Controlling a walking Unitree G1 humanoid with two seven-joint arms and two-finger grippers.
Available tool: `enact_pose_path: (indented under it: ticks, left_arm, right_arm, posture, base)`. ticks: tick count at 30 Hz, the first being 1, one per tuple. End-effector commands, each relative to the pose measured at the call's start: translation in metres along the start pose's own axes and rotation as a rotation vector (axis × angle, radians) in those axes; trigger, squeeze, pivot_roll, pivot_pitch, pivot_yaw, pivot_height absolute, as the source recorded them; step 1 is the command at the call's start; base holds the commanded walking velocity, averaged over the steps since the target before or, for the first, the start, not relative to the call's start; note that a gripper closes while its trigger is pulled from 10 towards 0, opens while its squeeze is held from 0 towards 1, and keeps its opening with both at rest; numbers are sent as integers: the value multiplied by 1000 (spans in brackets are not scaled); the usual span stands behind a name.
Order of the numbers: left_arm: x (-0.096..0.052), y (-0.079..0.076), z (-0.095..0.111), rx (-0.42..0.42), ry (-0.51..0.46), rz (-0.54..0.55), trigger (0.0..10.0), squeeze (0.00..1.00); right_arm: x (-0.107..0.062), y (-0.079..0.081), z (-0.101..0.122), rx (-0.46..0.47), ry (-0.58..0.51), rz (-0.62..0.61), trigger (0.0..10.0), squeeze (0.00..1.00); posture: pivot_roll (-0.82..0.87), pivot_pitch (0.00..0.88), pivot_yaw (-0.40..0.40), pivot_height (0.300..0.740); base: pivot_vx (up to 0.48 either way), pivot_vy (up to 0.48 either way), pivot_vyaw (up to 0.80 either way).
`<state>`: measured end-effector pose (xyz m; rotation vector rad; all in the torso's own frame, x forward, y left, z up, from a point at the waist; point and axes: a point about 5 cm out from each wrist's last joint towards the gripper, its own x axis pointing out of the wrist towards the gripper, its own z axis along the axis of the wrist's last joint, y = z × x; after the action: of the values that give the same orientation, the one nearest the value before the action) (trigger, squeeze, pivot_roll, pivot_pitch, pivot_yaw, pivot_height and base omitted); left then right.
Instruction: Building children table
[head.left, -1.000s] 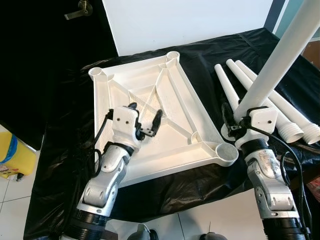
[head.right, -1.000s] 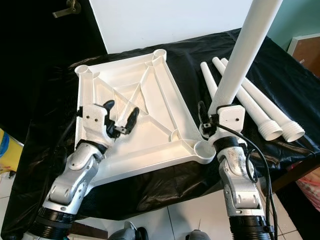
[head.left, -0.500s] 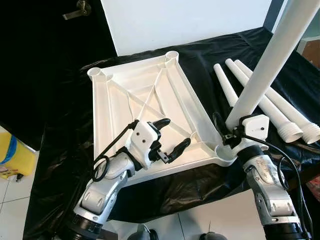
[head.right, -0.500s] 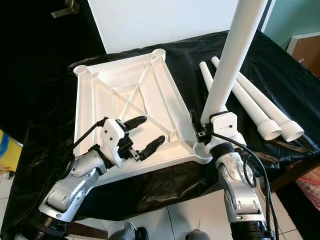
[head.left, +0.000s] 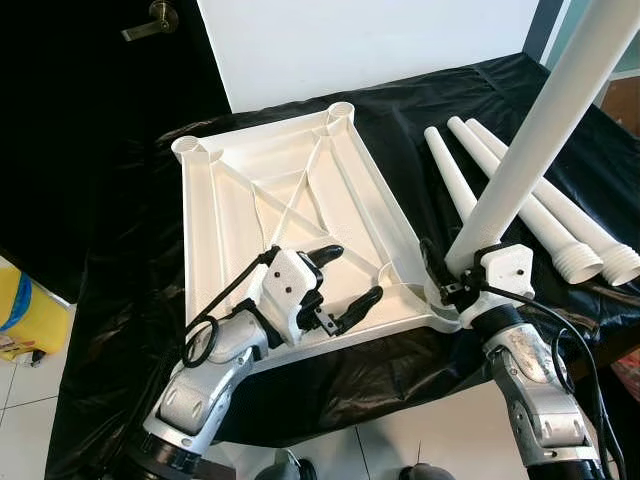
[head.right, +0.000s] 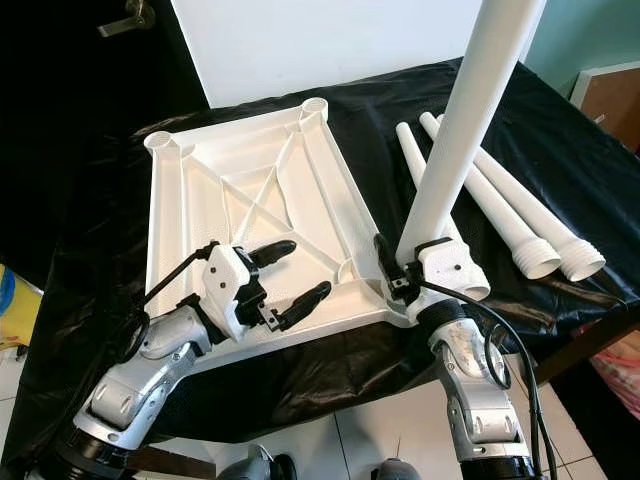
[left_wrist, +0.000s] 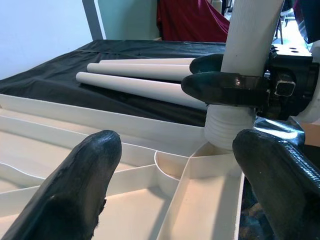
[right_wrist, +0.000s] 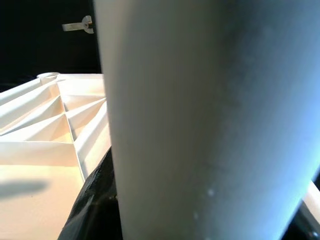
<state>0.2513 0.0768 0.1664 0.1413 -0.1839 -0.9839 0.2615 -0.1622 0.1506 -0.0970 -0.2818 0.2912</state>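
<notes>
While the upturned tabletop (head.left: 290, 200) lies ribs-up on the black-draped bench (head.left: 130, 300), the right gripper (head.right: 405, 265), fingers pinched around the lower end of a white leg (head.left: 540, 125), has brought that leg's threaded foot from beside the near right corner socket (left_wrist: 220, 150) down onto it. Over the same second, the left gripper (head.left: 345, 275) has swung from the panel's middle to the near edge, fingers spread and hovering over the ribs just left of that socket. Three spare legs (head.left: 540, 215) lie to the right. Seating appears begun; twisting home likely comes next
</notes>
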Motion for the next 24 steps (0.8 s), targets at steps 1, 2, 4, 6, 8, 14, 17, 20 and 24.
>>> enact_pose_path:
  ticks: [1,2,4,6,8,14,17,20,24]
  left_arm:
    - [-2,-8,-2,-2,19,-105,10000,0]
    - [-2,-8,-2,-2,19,-105,10000,0]
    - [-2,-8,-1,-4,19,-109,10000,0]
    - [-2,-8,0,-5,18,-111,10000,0]
    - [-2,-8,0,-7,18,-112,10000,0]
    - [-3,-6,1,-17,19,-113,10000,0]
    - [-3,-6,2,-21,19,-116,10000,0]
    - [-2,-6,2,-22,18,-117,10000,0]
    - [-2,-6,3,-20,17,-119,10000,0]
  right_arm:
    - [-6,3,-15,20,69,20,10000,0]
    - [-6,3,-15,20,69,20,10000,0]
    - [-7,4,-17,22,77,29,10000,0]
    - [-8,4,-18,17,81,35,10000,0]
    - [-9,4,-19,8,85,43,10000,0]
    - [-21,1,-19,-39,107,80,10000,0]
    - [-23,2,-19,-54,111,99,10000,0]
    - [-24,3,-20,-63,112,107,10000,0]
    - [-27,4,-20,-80,116,131,10000,0]
  posture:
    - [-87,124,98,740]
    - [-87,124,98,740]
    - [-84,126,97,740]
    - [-85,125,97,740]
    - [-86,125,96,740]
    - [-93,128,96,740]
    - [-96,128,100,740]
    - [-96,128,99,740]
    - [-103,127,100,740]
  base:
    - [0,0,0]
    - [0,0,0]
    - [0,0,0]
    - [0,0,0]
    - [0,0,0]
    - [0,0,0]
    - [0,0,0]
    - [0,0,0]
    - [0,0,0]
